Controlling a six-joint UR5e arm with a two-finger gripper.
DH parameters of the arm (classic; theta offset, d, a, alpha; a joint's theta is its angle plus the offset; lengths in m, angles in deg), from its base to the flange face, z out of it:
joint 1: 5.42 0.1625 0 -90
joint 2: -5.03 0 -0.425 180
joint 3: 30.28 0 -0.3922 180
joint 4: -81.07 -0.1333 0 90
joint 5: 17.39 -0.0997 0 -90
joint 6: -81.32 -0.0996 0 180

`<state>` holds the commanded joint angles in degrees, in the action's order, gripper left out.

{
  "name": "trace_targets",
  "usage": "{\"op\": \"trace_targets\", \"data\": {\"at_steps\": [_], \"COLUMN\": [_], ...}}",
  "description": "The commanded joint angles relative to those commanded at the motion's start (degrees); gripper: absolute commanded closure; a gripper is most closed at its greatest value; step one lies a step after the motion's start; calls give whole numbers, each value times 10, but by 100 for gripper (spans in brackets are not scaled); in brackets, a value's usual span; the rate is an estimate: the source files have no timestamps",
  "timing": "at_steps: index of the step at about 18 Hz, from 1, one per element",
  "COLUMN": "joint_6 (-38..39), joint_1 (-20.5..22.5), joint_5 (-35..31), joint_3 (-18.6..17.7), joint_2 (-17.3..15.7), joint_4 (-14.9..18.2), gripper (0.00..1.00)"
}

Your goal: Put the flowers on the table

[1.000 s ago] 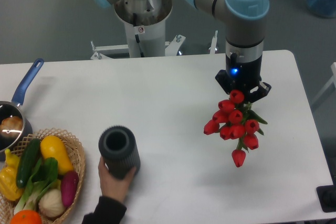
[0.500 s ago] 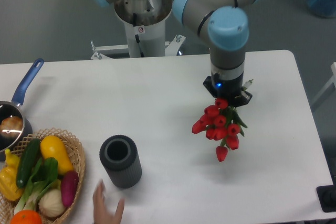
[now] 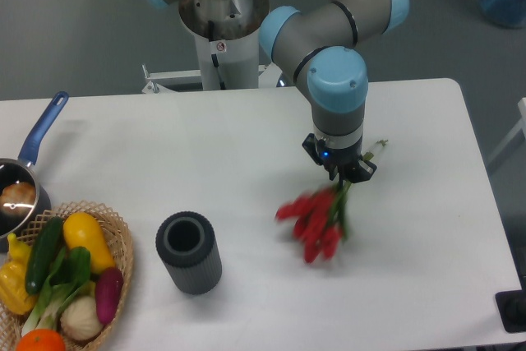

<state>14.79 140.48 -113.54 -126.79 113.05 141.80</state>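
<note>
A bunch of red tulips (image 3: 316, 221) with green stems hangs from my gripper (image 3: 339, 173) over the white table (image 3: 246, 162), right of centre. The flower heads are motion-blurred and point down-left, close to the table surface. I cannot tell whether they touch it. The gripper points down and is shut on the stems; the stem ends stick out to the upper right of it.
A dark ribbed cylindrical vase (image 3: 188, 251) stands left of the flowers. A wicker basket of vegetables (image 3: 57, 285) sits at the front left corner. A blue-handled pan (image 3: 20, 178) is at the left edge. The robot base (image 3: 222, 30) stands behind the table.
The gripper has moved left and down with the flowers, which now swing lower and blur. The human hand by the vase has withdrawn out of view.
</note>
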Motion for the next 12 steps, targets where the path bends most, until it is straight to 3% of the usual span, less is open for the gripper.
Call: {"op": "trace_targets", "data": {"at_steps": [7,10,12], "joint_6": [1,-1,-1], "joint_1": [10,20,22], "joint_5": [21,22,22], "joint_3": [3,4,4], "joint_2": [-2,9,11], "joint_4": [-18,-79,-87], "gripper": [0,0,0]}}
